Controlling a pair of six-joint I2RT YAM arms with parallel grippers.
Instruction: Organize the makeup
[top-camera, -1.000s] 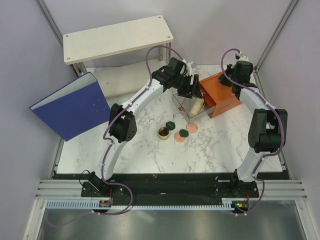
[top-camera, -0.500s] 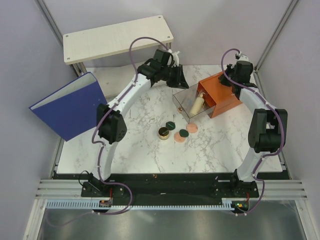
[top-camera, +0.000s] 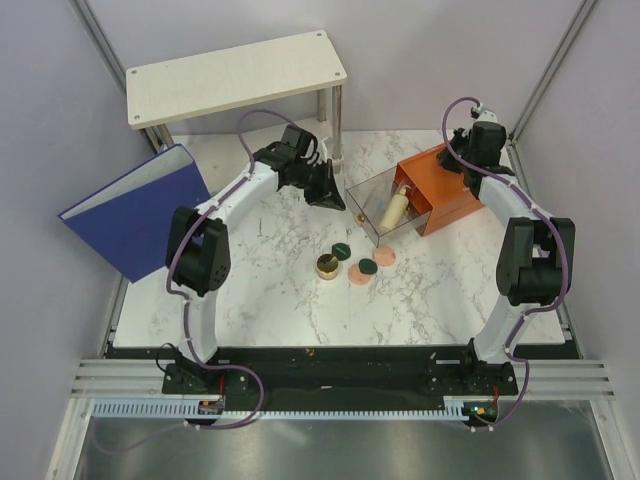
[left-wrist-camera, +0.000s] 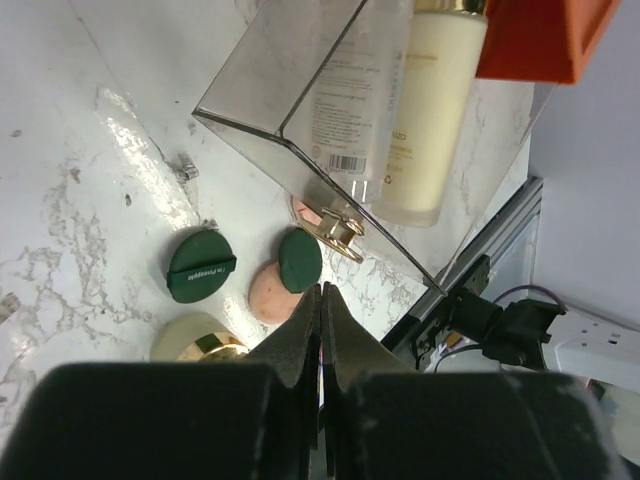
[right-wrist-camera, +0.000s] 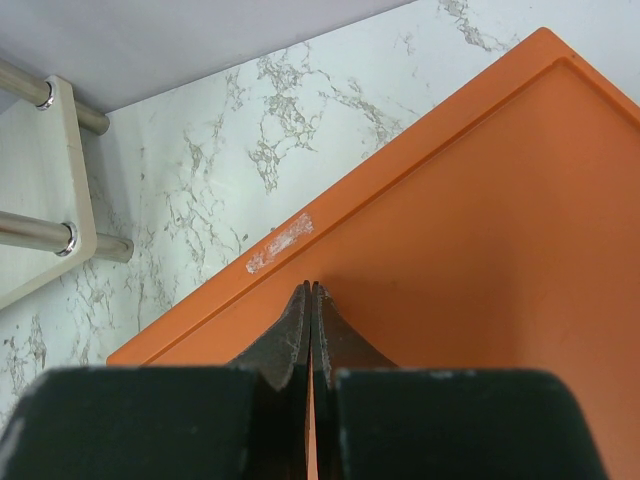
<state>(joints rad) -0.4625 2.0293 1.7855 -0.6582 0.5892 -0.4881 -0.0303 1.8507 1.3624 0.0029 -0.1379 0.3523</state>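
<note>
Left claw (left-wrist-camera: 321, 295) has drawn back from the clear drawer (left-wrist-camera: 268, 92) (fingers together, empty).

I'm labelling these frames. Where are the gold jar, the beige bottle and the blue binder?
Gold jar (top-camera: 327, 266): top view, its top.
Beige bottle (left-wrist-camera: 432, 110): left wrist view, middle of body.
Blue binder (top-camera: 140, 215): top view, front cover.

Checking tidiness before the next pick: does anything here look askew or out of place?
The blue binder sits tilted over the table's left edge. The clear drawer stands pulled out of the orange box, and the gold jar and four discs lie loose in front of it.
</note>
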